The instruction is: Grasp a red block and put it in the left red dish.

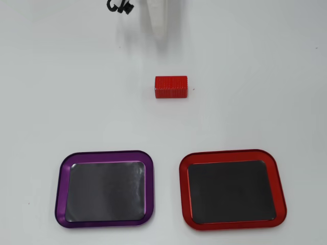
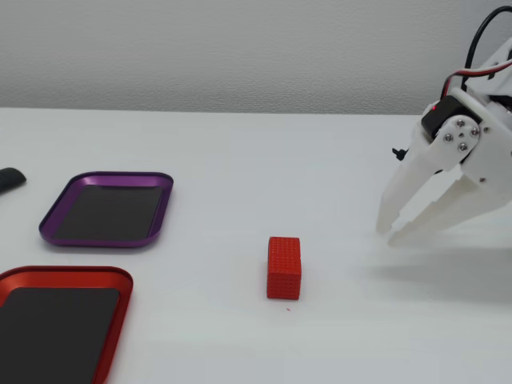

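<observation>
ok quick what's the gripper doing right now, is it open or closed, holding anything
Gripper: open a little, holding nothing; it hangs above the table, apart from the red block.

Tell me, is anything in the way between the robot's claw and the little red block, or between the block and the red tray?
Nothing visible blocks either path. Bare white table lies between the gripper and the red block. The table is also bare between the block and the red dish. The purple tray sits off to the side of the dish, clear of the way.
</observation>
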### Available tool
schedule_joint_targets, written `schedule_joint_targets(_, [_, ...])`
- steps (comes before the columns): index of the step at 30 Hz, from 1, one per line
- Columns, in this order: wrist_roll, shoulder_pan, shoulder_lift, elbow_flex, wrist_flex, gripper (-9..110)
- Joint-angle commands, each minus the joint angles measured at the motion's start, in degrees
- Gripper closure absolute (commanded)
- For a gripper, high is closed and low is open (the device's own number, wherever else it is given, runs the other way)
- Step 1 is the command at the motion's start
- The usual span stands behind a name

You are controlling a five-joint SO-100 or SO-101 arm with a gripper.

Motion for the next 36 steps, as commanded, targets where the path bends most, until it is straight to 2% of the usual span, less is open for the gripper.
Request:
schedule_joint_targets(1, [-1.32, -0.26, -4.31, -6.06, -0.53, 102])
schedule_joint_targets(10, [-0.79, -3.60, -46.67, -35.42, -1.85, 99])
schedule_joint_targets(17, [0.00, -6.94, -76.73, -57.13, 5.89, 75])
schedule_joint_targets(20, [3.52, -7.29, -85.78, -63.19, 6.59, 70])
schedule_joint_targets(26, [4.22, -7.29, -95.54, -66.01, 5.71, 70])
schedule_joint_targets(32, [4.22, -6.68, -97.38, -66.01, 5.54, 70])
schedule_joint_targets(36, [4.13, -6.50, -97.65, -63.90, 0.97, 70])
